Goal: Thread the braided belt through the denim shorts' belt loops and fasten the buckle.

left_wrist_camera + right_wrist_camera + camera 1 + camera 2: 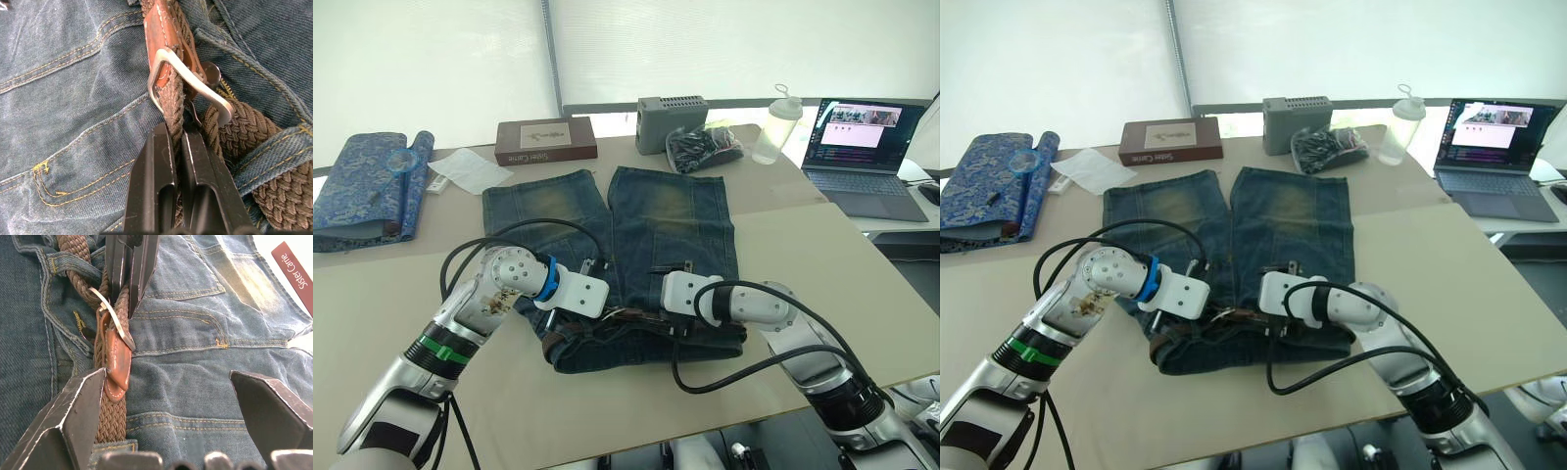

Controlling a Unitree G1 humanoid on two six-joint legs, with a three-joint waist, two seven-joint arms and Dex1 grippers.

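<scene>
The denim shorts [656, 225] lie flat on the table, waistband toward me. The braided belt [244, 132] runs along the waistband under a belt loop [276, 147]. Its brown leather end carries the silver buckle [188, 81], and a strap end passes through that frame. My left gripper [177, 134] is shut on that strap just below the buckle; it also shows from the other side as the left gripper [124, 296]. My right gripper [167, 374] stands open over the waistband, its fingers [83, 396] wide apart, one beside the belt [110, 406] and touching nothing.
Behind the shorts are a brown box [545, 141], a grey box [672, 119], a black bag [703, 147] and a clear bottle [778, 125]. A laptop [862, 157] sits far right. A blue patterned cloth [367, 186] and white paper [468, 168] lie far left.
</scene>
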